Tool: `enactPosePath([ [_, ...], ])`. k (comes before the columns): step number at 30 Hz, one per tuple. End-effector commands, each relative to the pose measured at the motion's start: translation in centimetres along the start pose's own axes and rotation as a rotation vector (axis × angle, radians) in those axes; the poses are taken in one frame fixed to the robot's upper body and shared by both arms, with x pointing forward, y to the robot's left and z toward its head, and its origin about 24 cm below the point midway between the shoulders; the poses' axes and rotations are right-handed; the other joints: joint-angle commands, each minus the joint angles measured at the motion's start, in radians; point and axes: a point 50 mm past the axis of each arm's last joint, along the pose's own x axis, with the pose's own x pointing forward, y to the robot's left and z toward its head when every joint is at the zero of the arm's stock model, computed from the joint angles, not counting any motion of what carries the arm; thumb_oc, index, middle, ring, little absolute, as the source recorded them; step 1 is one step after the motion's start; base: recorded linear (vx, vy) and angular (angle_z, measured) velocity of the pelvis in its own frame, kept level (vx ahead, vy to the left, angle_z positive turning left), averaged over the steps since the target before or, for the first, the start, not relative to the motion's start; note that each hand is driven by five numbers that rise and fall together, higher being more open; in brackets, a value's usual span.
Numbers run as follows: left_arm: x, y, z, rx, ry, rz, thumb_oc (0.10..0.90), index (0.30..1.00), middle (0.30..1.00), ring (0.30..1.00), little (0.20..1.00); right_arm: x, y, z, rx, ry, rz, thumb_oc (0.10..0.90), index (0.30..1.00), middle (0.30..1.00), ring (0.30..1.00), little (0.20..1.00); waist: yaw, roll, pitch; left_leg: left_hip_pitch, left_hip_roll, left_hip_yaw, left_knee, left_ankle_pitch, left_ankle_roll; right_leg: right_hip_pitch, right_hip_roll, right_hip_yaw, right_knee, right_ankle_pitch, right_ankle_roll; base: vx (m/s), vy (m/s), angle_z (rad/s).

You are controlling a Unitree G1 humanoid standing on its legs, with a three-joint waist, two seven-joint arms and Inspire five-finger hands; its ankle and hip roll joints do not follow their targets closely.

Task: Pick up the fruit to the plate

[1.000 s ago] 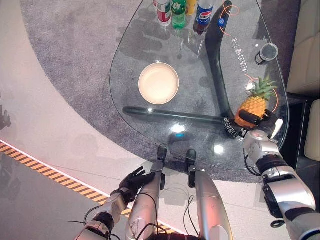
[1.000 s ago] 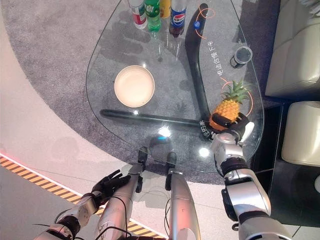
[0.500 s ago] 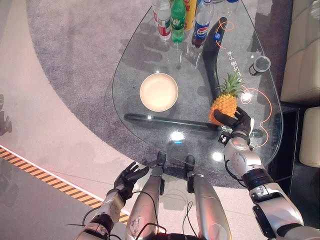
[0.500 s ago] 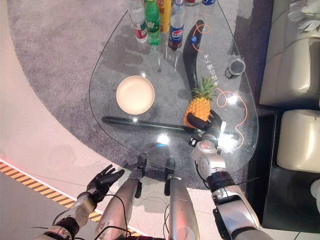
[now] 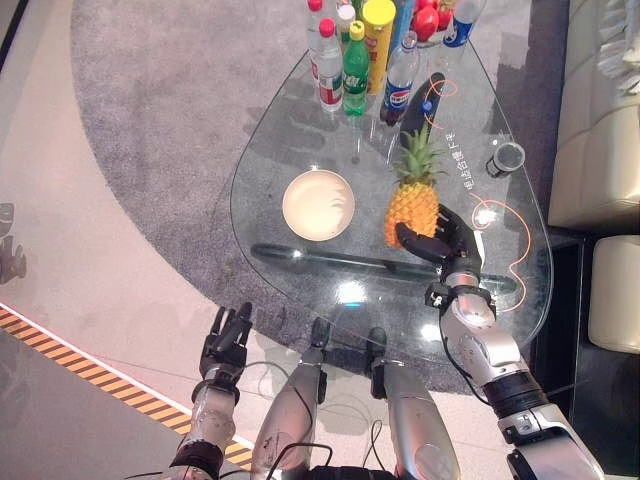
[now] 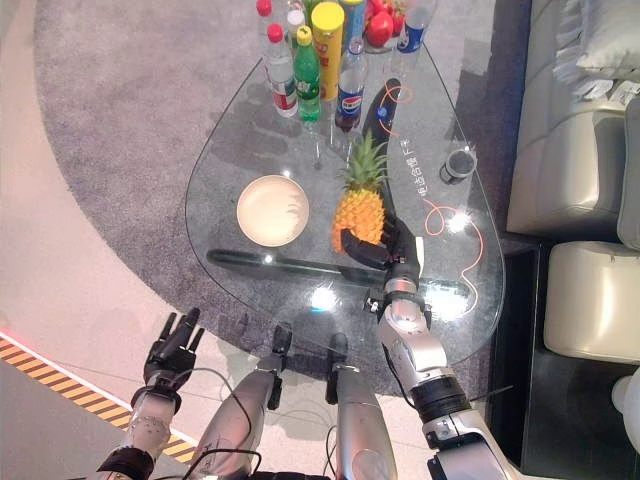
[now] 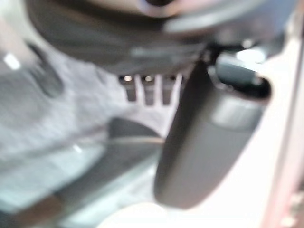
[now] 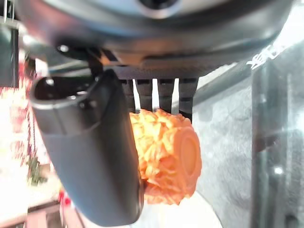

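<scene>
The pineapple (image 5: 413, 207) is held upright in the right hand (image 5: 447, 235), fingers and thumb wrapped round its lower body; in the right wrist view the base (image 8: 175, 161) is seen clear between thumb and fingers. The fruit is judged to be lifted above the glass table (image 5: 270, 160), just beside the plate (image 5: 318, 204), which lies empty toward the robot's left. The left hand (image 5: 226, 340) is held beside the table's near edge, fingers straight, holding nothing.

Step in hand: carry to plate. The grasp should be kept firm and the fruit vertical, since the leafy crown makes it top-heavy. The base should be centred over the plate before lowering. The bottles (image 5: 345, 60) beyond are close together.
</scene>
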Motion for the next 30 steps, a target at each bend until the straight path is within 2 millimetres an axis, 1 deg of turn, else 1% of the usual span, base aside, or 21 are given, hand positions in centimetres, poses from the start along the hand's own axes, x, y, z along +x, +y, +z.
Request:
enactPosePath([
  [1,-0.4,-1.3,3.3,0.032,-0.150,-0.161,0.800,0.900,0.900,0.900,0.900,-1.2,2.1,6.9,0.019,-0.357,0.214,0.100,0.300,0.300,0.300,0.200,-0.005,-0.040,-0.041,-0.004,-0.056,-0.016,0.142,-0.107,0.031,0.110,-0.005,-0.004,-0.131,0.060,0.016,0.01,-0.032,0.09],
  [7,-0.7,-5.9,4.1,0.103,-0.171,-0.421,0.800,0.900,0.900,0.900,0.900,-2.1,3.3,8.1,-0.070,-0.431,0.395,0.100,0.300,0.300,0.300,0.200,0.003,-0.043,-0.040,-0.004,-0.055,-0.019,0.149,-0.107,0.030,0.117,-0.004,-0.013,-0.126,0.056,0.018,0.00,-0.012,0.04],
  [8,-1.0,-7.1,4.4,0.103,-0.182,-0.478,0.800,0.900,0.900,0.900,0.900,-2.3,3.5,8.1,-0.097,-0.438,0.426,0.100,0.300,0.300,0.300,0.200,0.005,-0.044,-0.039,-0.004,-0.055,-0.020,0.150,-0.107,0.030,0.118,-0.004,-0.013,-0.125,0.056,0.019,0.00,0.000,0.00],
  [10,-1.3,-8.4,4.7,0.102,-0.185,-0.553,0.800,0.900,0.900,0.900,0.900,-2.5,3.6,8.1,-0.124,-0.441,0.461,0.100,0.300,0.300,0.300,0.200,0.006,-0.045,-0.038,-0.002,-0.055,-0.019,0.150,-0.108,0.030,0.119,-0.003,-0.013,-0.125,0.057,0.020,0.00,0.000,0.00],
  [11,-1.6,-9.5,4.7,0.116,-0.174,-0.622,0.800,0.900,0.900,0.900,0.900,-2.7,3.8,8.1,-0.142,-0.443,0.501,0.100,0.300,0.300,0.300,0.200,0.007,-0.047,-0.036,-0.002,-0.055,-0.019,0.150,-0.108,0.031,0.119,-0.002,-0.014,-0.126,0.058,0.022,0.00,0.000,0.00],
  [14,-2.5,-11.9,4.4,0.153,-0.123,-0.759,0.800,0.900,0.900,0.900,0.900,-3.1,4.0,8.1,-0.182,-0.455,0.559,0.100,0.300,0.300,0.300,0.200,0.008,-0.047,-0.030,-0.001,-0.055,-0.018,0.144,-0.103,0.033,0.120,-0.002,-0.015,-0.131,0.064,0.026,-0.01,-0.022,0.01],
  [17,-3.1,-13.4,3.9,0.148,-0.057,-0.866,0.800,0.900,0.900,0.900,0.900,-3.3,4.5,8.3,-0.179,-0.465,0.614,0.100,0.300,0.300,0.300,0.200,0.006,-0.047,-0.025,0.002,-0.054,-0.014,0.137,-0.100,0.034,0.121,-0.001,-0.014,-0.137,0.069,0.028,0.00,0.000,0.00],
  [20,-3.8,-14.6,2.9,0.170,0.028,-0.954,0.800,0.900,0.900,0.900,0.900,-3.6,5.2,8.6,-0.182,-0.479,0.665,0.100,0.300,0.300,0.300,0.200,0.003,-0.046,-0.021,0.000,-0.054,-0.011,0.138,-0.100,0.035,0.119,-0.001,-0.011,-0.140,0.074,0.030,0.00,0.000,0.00],
  [23,-4.5,-15.5,2.0,0.183,0.105,-1.005,0.800,0.900,0.900,0.900,0.900,-4.0,6.1,8.8,-0.212,-0.494,0.713,0.100,0.300,0.300,0.300,0.200,-0.001,-0.043,-0.021,-0.002,-0.054,-0.007,0.134,-0.098,0.035,0.115,0.000,-0.007,-0.144,0.078,0.031,0.00,0.000,0.00],
  [29,-4.8,-15.8,0.8,0.193,0.202,-1.052,0.800,0.900,0.900,0.900,0.900,-4.5,7.1,8.9,-0.231,-0.498,0.774,0.100,0.300,0.300,0.300,0.200,-0.006,-0.042,-0.021,-0.001,-0.053,-0.001,0.131,-0.098,0.036,0.113,-0.002,0.000,-0.149,0.083,0.035,0.00,0.000,0.00],
  [30,-5.1,-15.9,0.5,0.194,0.242,-1.087,0.800,0.900,0.900,0.900,0.900,-4.6,7.4,8.8,-0.235,-0.494,0.792,0.100,0.300,0.300,0.300,0.200,-0.008,-0.043,-0.021,0.001,-0.052,0.002,0.129,-0.098,0.036,0.113,-0.003,0.003,-0.152,0.085,0.037,0.00,0.000,0.00],
])
